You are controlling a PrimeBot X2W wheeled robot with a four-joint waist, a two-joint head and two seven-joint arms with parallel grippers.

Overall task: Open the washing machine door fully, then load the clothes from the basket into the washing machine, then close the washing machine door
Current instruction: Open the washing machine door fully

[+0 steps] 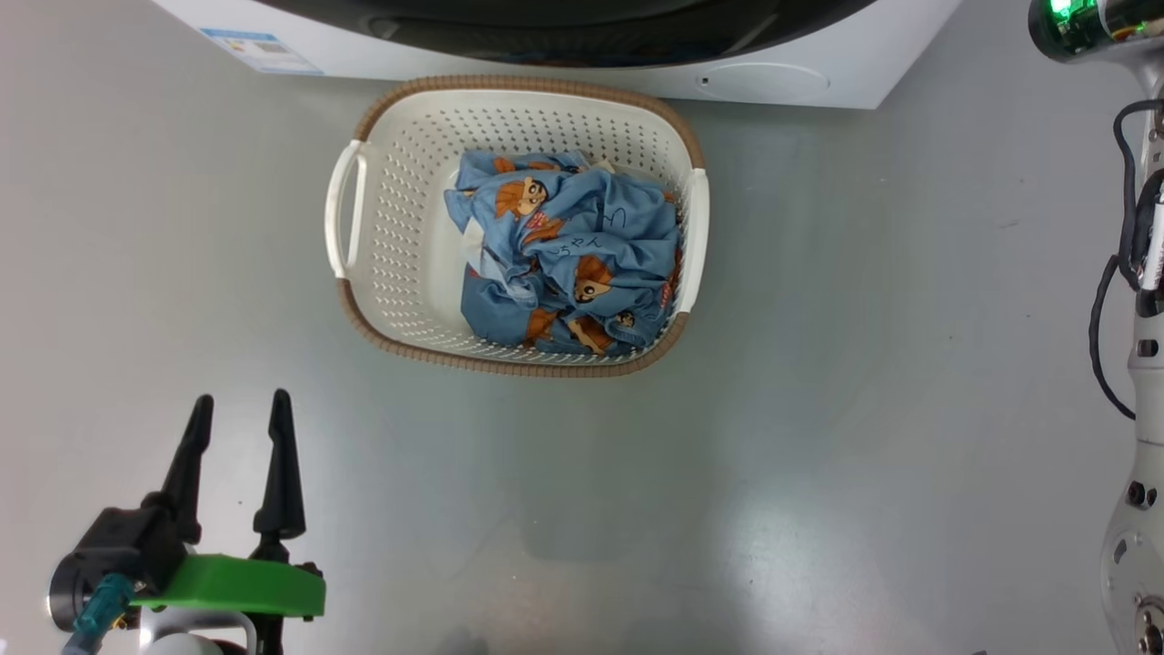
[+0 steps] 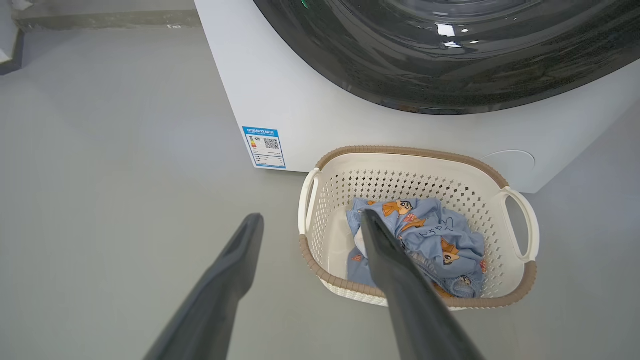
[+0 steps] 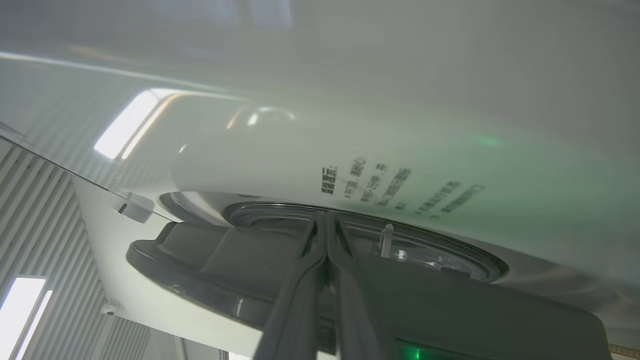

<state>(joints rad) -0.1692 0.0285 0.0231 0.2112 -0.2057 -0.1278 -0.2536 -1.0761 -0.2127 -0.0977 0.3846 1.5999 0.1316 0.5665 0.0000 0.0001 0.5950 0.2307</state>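
Right gripper (image 3: 326, 225), fingers together, noses at the washing machine door (image 2: 450, 70) (ajar, apparently); it could slip off that glossy surface. Left gripper (image 1: 242, 402) hangs spread over the floor (image 1: 818, 455); clothes (image 1: 564, 255) sit in the basket (image 1: 400, 236), just before the washing machine (image 2: 300, 110).

The basket (image 1: 400, 236) stands open-topped on the floor (image 1: 864, 364), its far rim just beside the washing machine (image 1: 773, 82), so there is hardly a gap there. The clothes (image 1: 568, 255) fill its right half; the left half is bare. The floor to its left, right and near side is open, and the left hand (image 1: 242, 400) hangs there, fingers spread. The washing machine door (image 1: 564, 41) stands partly open at the front.
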